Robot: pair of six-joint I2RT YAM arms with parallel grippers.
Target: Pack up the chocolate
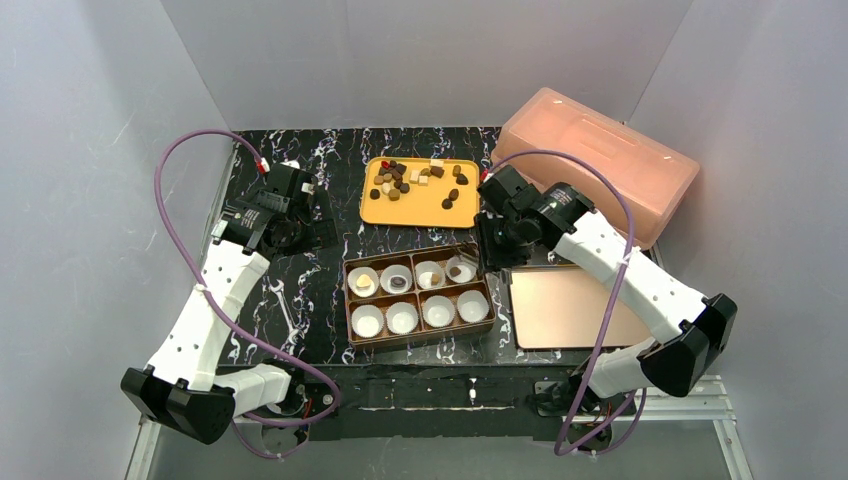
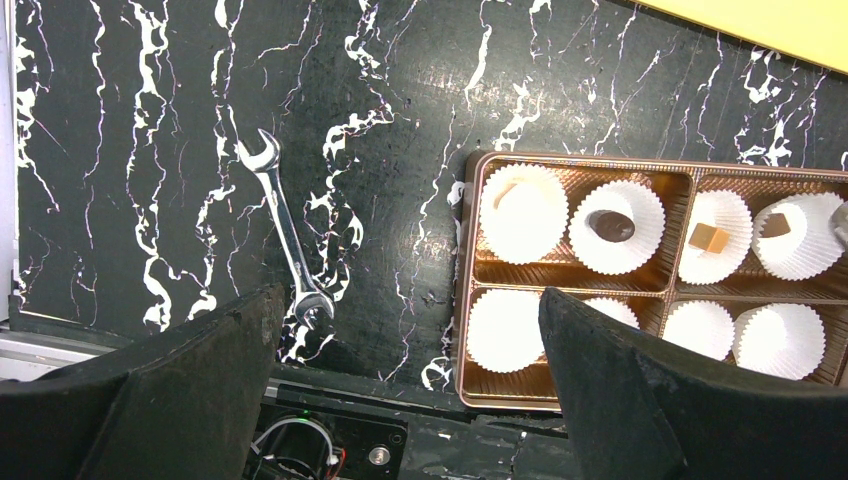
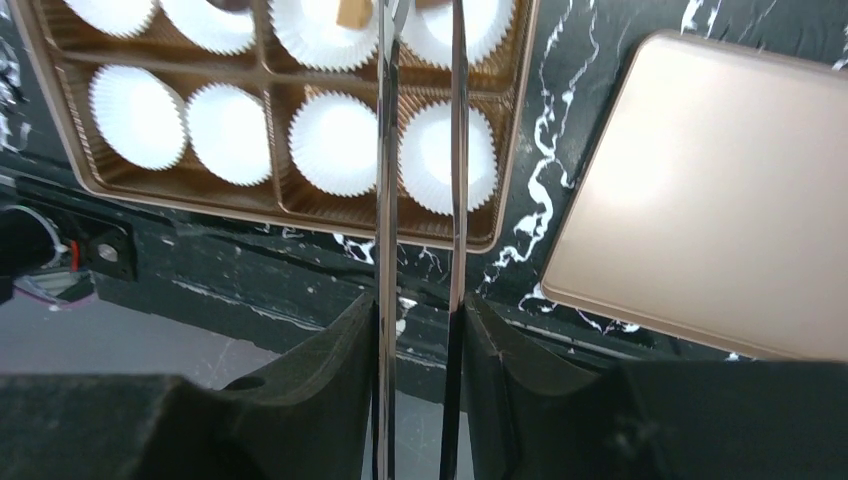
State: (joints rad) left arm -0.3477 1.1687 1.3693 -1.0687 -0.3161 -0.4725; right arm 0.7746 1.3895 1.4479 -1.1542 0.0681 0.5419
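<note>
Loose chocolate pieces (image 1: 410, 180), dark, light brown and cream, lie on a yellow tray (image 1: 372, 212). A brown box (image 1: 347, 300) holds white paper cups. The four far cups each hold one piece, among them a dark one (image 2: 611, 225) and a light brown cube (image 2: 708, 237). The near cups (image 3: 340, 140) are empty. My right gripper (image 1: 490, 245) (image 3: 420, 305) holds metal tongs (image 3: 385, 150). Their blades stand slightly apart and reach over the far right cup (image 1: 460, 270). Their tips are out of the right wrist view. My left gripper (image 1: 300, 225) (image 2: 410, 300) is open and empty, left of the box.
A rose-gold lid (image 1: 570, 305) (image 3: 710, 200) lies flat right of the box. A pink lidded container (image 1: 600, 160) stands at the back right. A steel wrench (image 1: 285, 310) (image 2: 285, 230) lies on the black marbled table left of the box.
</note>
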